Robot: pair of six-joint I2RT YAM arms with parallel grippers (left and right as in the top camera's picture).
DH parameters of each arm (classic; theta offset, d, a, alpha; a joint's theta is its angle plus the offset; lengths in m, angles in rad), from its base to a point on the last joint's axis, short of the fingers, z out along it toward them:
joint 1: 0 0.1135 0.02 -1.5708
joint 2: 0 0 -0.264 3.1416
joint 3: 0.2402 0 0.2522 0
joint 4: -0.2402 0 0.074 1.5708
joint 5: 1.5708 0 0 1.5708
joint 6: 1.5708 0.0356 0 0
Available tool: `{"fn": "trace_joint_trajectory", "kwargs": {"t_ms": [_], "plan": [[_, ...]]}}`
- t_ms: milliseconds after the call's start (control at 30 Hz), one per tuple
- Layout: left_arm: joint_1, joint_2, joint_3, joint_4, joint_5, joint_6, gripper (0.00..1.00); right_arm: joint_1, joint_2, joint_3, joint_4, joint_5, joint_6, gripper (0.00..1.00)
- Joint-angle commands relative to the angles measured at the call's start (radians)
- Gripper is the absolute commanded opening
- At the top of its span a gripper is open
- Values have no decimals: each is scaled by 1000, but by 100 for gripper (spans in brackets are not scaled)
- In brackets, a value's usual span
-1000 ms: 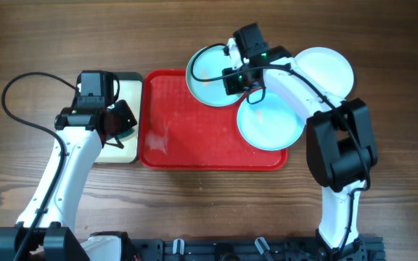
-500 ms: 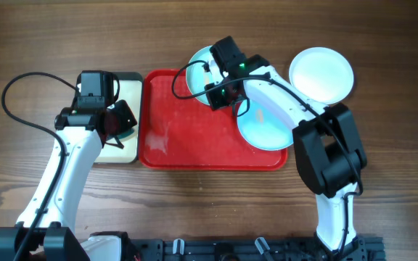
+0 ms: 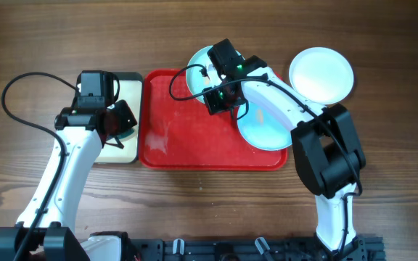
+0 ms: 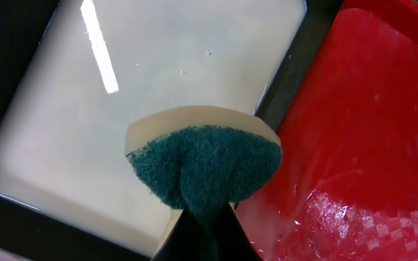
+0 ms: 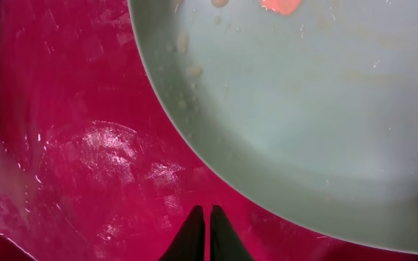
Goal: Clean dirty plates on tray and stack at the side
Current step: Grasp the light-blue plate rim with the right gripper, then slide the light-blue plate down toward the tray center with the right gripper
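Observation:
The red tray (image 3: pixel 187 138) lies mid-table. One pale blue plate (image 3: pixel 271 129) with an orange smear rests on its right end. A second pale blue plate (image 3: pixel 199 67) overlaps its far edge, partly under my right arm. The white plate (image 3: pixel 322 72) sits on the table to the right. My right gripper (image 3: pixel 220 101) hovers over the tray floor (image 5: pixel 85 109), just beside the smeared plate's (image 5: pixel 303 109) rim; its jaws (image 5: pixel 202 210) are shut on nothing. My left gripper (image 4: pixel 203 214) is shut on a green-faced sponge (image 4: pixel 205 163) above the cream tray (image 4: pixel 158 72).
The black-rimmed cream tray (image 3: pixel 122 151) stands against the red tray's left side (image 4: pixel 369 109). The red floor looks wet and shiny. Bare wooden table surrounds both trays. Black cables loop off each arm.
My right gripper swung left, off the plates and down over the tray floor, then almost stopped. The left arm and sponge have stayed still.

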Motion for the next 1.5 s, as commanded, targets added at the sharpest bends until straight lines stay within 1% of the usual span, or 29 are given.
{"fn": "trace_joint_trajectory", "kwargs": {"t_ms": [0,67,100,267,300,333,567,700,1133,1367,1467], "plan": [[-4,-14,-5,0,-17,12,4,2,11,2,19,-23,9,22],[-4,-14,-5,0,-17,12,4,-2,11,39,2,-24,9,30],[-4,-14,-5,0,-17,12,4,-5,11,64,-14,-24,9,33],[-4,-14,-5,0,-17,12,4,-19,10,153,-90,-23,8,39],[-4,-14,-5,0,-17,12,4,-19,10,153,-94,-23,8,47],[-4,-14,-5,0,-17,12,4,-19,10,153,-95,-22,6,48],[-4,-14,-5,0,-17,12,4,-30,10,153,-89,26,8,49],[-4,-14,-5,0,-17,12,4,-38,10,153,-72,96,8,49],[-4,-14,-5,0,-17,12,4,-39,10,153,-63,115,8,50],[-4,-14,-5,-1,-17,12,4,-51,11,153,-2,118,9,50],[-4,-14,-5,0,-17,12,4,-56,11,153,-35,118,9,50]]}}
